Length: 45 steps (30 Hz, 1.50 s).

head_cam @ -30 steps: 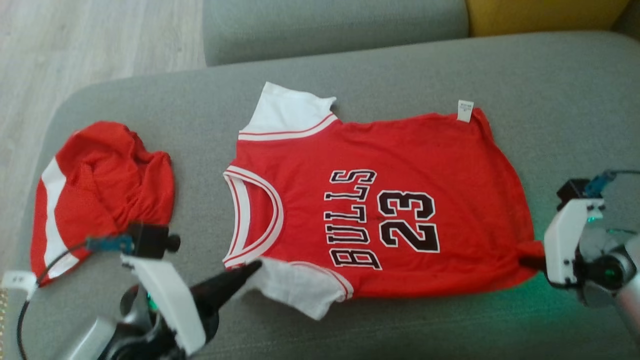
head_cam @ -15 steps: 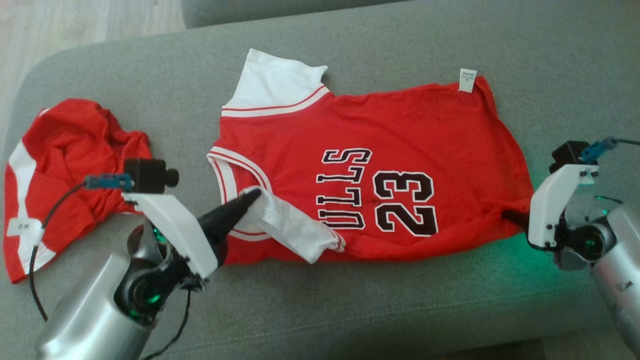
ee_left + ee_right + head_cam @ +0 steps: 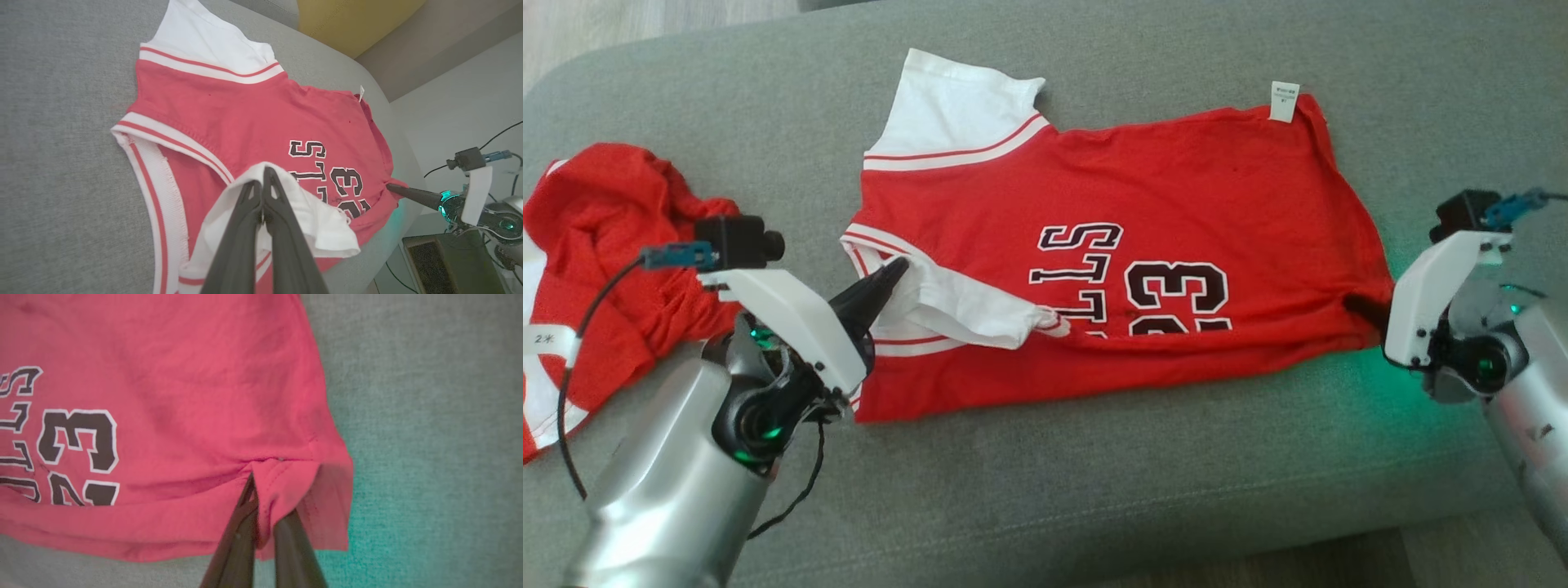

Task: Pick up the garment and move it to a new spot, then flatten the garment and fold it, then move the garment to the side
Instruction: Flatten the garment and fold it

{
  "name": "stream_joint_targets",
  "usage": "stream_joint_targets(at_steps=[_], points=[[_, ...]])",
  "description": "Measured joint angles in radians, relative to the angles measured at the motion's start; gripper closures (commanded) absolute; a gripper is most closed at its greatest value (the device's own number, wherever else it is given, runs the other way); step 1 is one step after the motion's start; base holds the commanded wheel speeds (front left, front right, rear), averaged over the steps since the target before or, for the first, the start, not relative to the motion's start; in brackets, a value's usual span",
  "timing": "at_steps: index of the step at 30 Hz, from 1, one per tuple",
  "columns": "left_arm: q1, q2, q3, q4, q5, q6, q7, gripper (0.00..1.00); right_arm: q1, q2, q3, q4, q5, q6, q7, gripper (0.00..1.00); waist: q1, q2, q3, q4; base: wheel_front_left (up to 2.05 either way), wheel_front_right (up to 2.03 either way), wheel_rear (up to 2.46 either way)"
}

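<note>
The white sleeve was held tight in the closed left hand, and the bottom corner was pinched by the closed right hand. The near edge of the red shirt had just been pulled over some letters, so the fold was judged begun. The shirt was spread on the grey sofa, beside a bunched red garment. A yellow cushion was seen beyond.

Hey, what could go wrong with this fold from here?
The left gripper pinches the white sleeve, not the jersey body, so the near edge may sag and fold crooked. The right gripper holds a small bunch of hem corner, which might slip out. The left arm sits beside the other red garment and may drag it.
</note>
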Motion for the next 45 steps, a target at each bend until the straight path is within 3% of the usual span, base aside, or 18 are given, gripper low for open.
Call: stream_joint_targets(at_steps=[5,6,7,8,9,10,11,12,13,20,25,29,34,40,45], points=[[-0.011,-0.003,-0.005,0.044,0.024,0.009,-0.009,1.0,-0.021,0.007,0.007,0.021,0.0,0.0,-0.017,1.0,0.0,0.0,0.006,0.004,0.0,0.0,0.0],[-0.011,-0.004,-0.007,0.054,0.028,0.01,-0.018,1.0,-0.022,0.009,0.009,0.025,0.0,0.0,-0.025,0.86,0.0,0.0,0.006,0.005,0.0,0.0,0.0],[-0.011,-0.006,-0.009,0.064,0.031,0.013,-0.022,1.0,-0.022,0.01,0.011,0.029,0.0,0.0,-0.032,0.56,0.0,0.0,0.006,0.007,0.0,0.0,0.0],[-0.011,-0.009,-0.011,0.072,0.034,0.016,-0.026,1.0,-0.022,0.011,0.011,0.032,0.001,0.0,-0.038,0.33,0.0,0.0,0.006,0.009,0.0,0.0,0.0],[-0.011,-0.012,-0.013,0.078,0.035,0.016,-0.028,1.0,-0.022,0.011,0.013,0.034,0.004,0.0,-0.044,0.0,0.0,0.0,0.006,0.011,0.0,0.0,0.0],[-0.013,-0.021,-0.015,0.095,0.036,0.016,-0.039,1.0,-0.022,0.012,0.015,0.036,0.011,0.0,-0.062,0.0,0.0,0.0,0.005,0.014,0.0,0.0,0.0],[-0.015,-0.023,-0.016,0.102,0.039,0.017,-0.044,0.93,-0.022,0.013,0.016,0.036,0.014,0.0,-0.075,0.0,0.0,0.0,0.004,0.016,0.0,0.0,0.0],[-0.019,-0.026,-0.017,0.108,0.044,0.02,-0.047,0.31,-0.023,0.014,0.016,0.036,0.017,0.0,-0.092,0.0,0.0,0.0,0.003,0.017,0.0,0.0,0.0],[-0.023,-0.028,-0.018,0.115,0.049,0.029,-0.054,0.01,-0.025,0.014,0.017,0.037,0.017,0.0,-0.113,0.0,0.0,0.0,0.002,0.018,0.0,0.0,0.0],[-0.044,-0.037,0.003,0.161,0.109,0.108,-0.17,0.0,-0.043,0.014,0.017,0.039,0.017,0.0,-0.264,0.0,0.0,0.0,-0.019,0.022,0.0,0.0,0.0],[-0.043,-0.066,0.078,0.151,0.132,0.18,-0.37,0.0,-0.036,0.012,0.031,-0.011,-0.007,0.0,-0.426,0.0,0.0,0.0,-0.049,0.02,0.0,0.0,0.0],[-0.017,-0.078,0.128,0.097,0.183,0.222,-0.526,0.0,-0.01,0.01,-0.009,-0.039,-0.063,0.0,-0.595,0.0,0.0,0.0,-0.079,0.018,0.0,0.0,0.0],[0.127,-0.128,0.218,-0.064,0.343,0.264,-0.545,0.0,0.094,0.024,-0.098,-0.079,-0.178,0.0,-0.749,0.0,0.0,0.0,-0.118,0.019,0.0,0.0,0.0],[0.345,-0.257,0.32,-0.236,0.571,0.262,-0.545,0.0,0.279,0.142,-0.318,-0.228,-0.377,0.0,-0.784,0.0,0.0,0.0,-0.157,0.022,0.0,0.0,0.0],[0.482,-0.275,0.33,-0.239,0.668,0.243,-0.545,0.0,0.475,0.289,-0.448,-0.368,-0.503,0.0,-0.785,0.0,0.0,0.0,-0.177,0.017,0.0,0.0,0.0]])
